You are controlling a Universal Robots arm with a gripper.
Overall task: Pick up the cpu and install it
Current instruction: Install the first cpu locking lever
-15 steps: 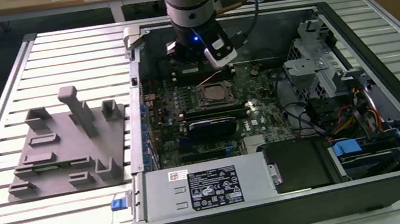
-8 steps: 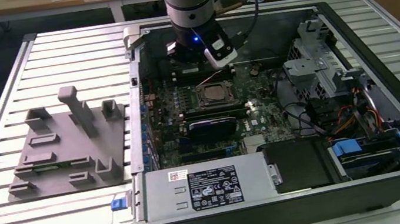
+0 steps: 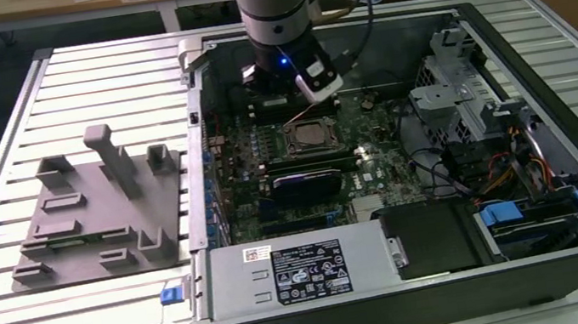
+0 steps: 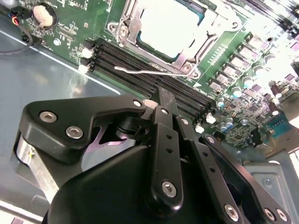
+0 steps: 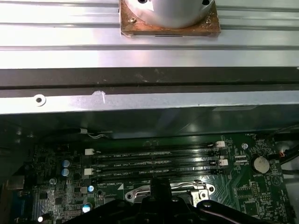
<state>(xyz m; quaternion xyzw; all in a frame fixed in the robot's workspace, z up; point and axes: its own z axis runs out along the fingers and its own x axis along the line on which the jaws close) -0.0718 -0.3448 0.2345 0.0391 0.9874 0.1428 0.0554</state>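
Gripper (image 3: 305,98) upper middle of exterior view, inside case (image 3: 426,309), just above cpu (image 3: 308,135) seated in socket at centre. Second wrist view: jaws pinched narrow, empty; lever (image 4: 140,72) and RAM slots (image 4: 121,58) lie between; cpu pale silvery, top centre. First wrist view: slots above gripper.

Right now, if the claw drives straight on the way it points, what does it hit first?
Probably the black memory slots beside the socket, not the cpu; the claw tip sits over them in the second wrist view. Depth is unclear.
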